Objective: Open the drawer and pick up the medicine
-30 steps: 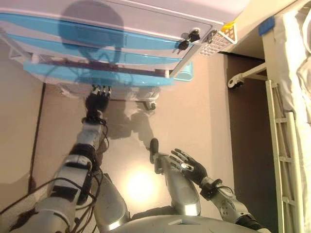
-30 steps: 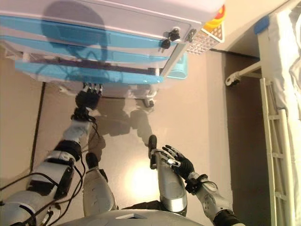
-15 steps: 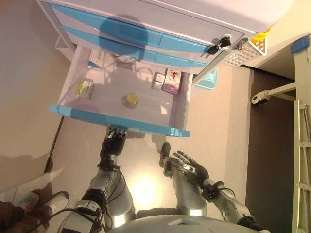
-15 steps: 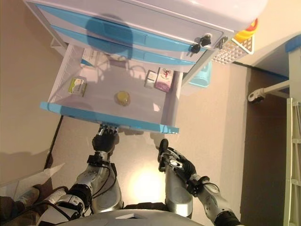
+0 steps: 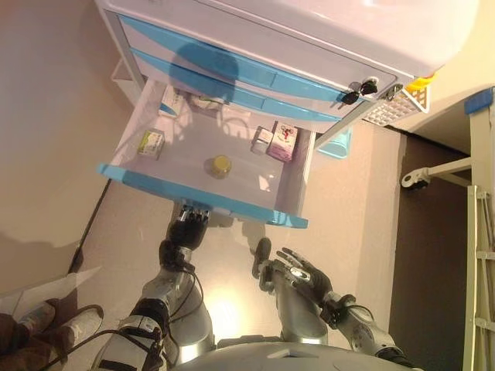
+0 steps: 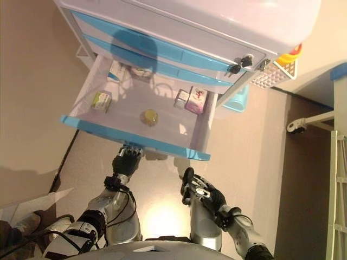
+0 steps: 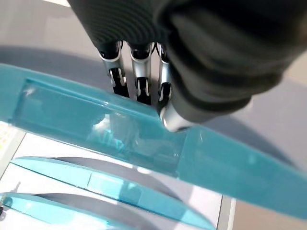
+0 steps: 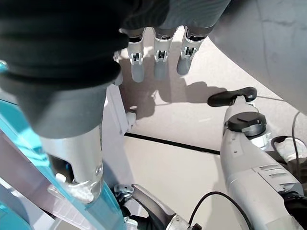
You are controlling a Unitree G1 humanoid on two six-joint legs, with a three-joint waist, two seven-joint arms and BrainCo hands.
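Note:
The bottom drawer (image 5: 124, 176) of the white cabinet stands pulled out, its front a light-blue strip. Inside lie a small yellow-lidded jar (image 5: 221, 165), a green box (image 5: 150, 143), a pink box (image 5: 282, 142), a small white box (image 5: 261, 140) and a white-and-blue box (image 5: 172, 100) at the back. My left hand (image 5: 188, 228) reaches up under the drawer front, fingers (image 7: 139, 81) hooked behind the blue handle lip (image 7: 100, 129) and thumb against it. My right hand (image 5: 303, 272) hangs low, away from the drawer, fingers spread and holding nothing.
Two shut blue-fronted drawers (image 5: 232, 69) sit above the open one, with keys (image 5: 357, 91) in a lock at the cabinet's corner. A white mesh basket (image 5: 396, 107) and a blue bin (image 5: 337, 144) hang on its side. A bed frame (image 5: 479, 255) stands right; a person's shoes (image 5: 31, 325) show lower left.
The drawer, shut one second ago, has been pulled out by my left hand and its contents show. The camera has shifted. The right hand has barely moved.

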